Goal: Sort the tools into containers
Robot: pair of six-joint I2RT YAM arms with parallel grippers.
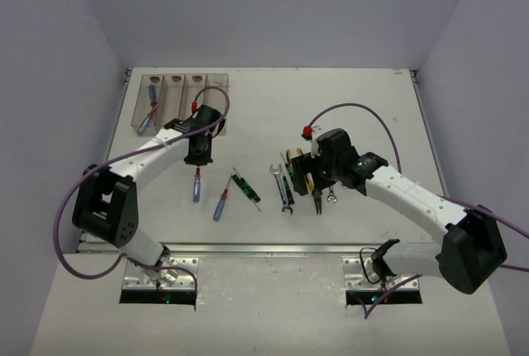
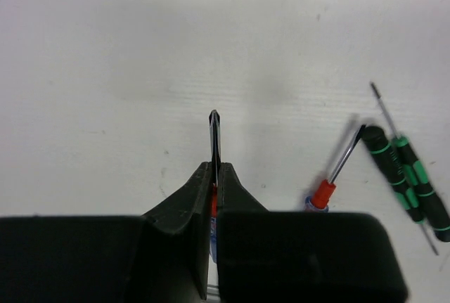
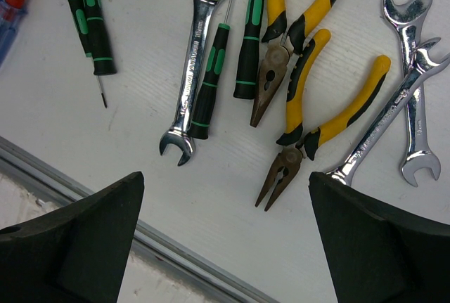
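My left gripper [image 1: 198,156] [image 2: 216,167] is shut on a blue-handled screwdriver [image 1: 197,186] at its red collar [image 2: 212,203]; the dark shaft tip sticks out past the fingers. A second blue screwdriver [image 1: 221,205] [image 2: 320,195] and green-black screwdrivers [image 1: 245,187] [image 2: 404,176] lie to the right. The containers [image 1: 186,90] stand at the far left, with two blue screwdrivers [image 1: 147,116] in the leftmost bin. My right gripper [image 1: 310,168] [image 3: 225,208] hangs open above a silver wrench [image 3: 193,57], yellow pliers [image 3: 330,124] and more wrenches [image 3: 415,78].
The table's metal front rail [image 1: 273,249] [image 3: 148,243] runs just below the tools. Purple cables [image 1: 364,112] loop over both arms. White walls close in the table on three sides.
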